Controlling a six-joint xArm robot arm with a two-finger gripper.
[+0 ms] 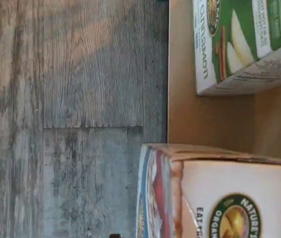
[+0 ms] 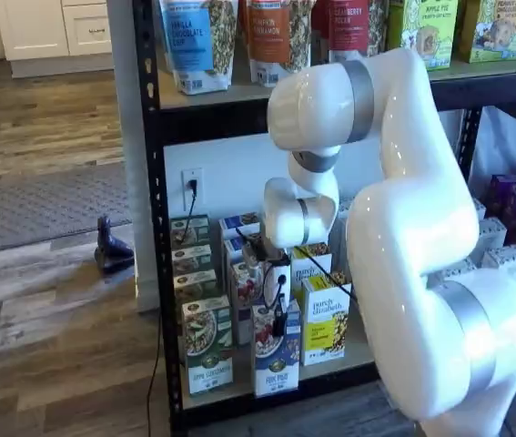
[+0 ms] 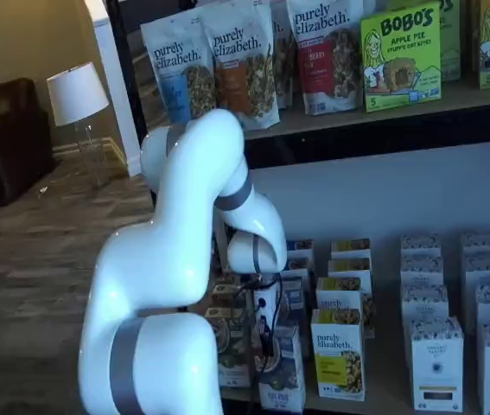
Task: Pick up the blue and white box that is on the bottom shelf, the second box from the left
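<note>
The blue and white box (image 2: 276,360) stands at the front of the bottom shelf (image 2: 353,353), between a green and white carton (image 2: 207,348) and a yellow-fronted carton (image 2: 324,319). My gripper (image 2: 280,324) hangs from the white wrist right at the box's top. Only dark fingers and a cable show, with no plain gap. In a shelf view the gripper (image 3: 266,332) sits just above the same box (image 3: 284,377). In the wrist view the box (image 1: 224,193) is close, the green carton (image 1: 244,44) is beside it, and the beige deck (image 1: 190,114) lies between them.
More rows of cartons stand behind and to the right (image 3: 435,354). A black upright post (image 2: 148,228) edges the rack, with a wall outlet and cord (image 2: 191,182) behind. Bags and boxes fill the upper shelf (image 3: 253,60). Grey plank floor (image 1: 81,124) lies in front.
</note>
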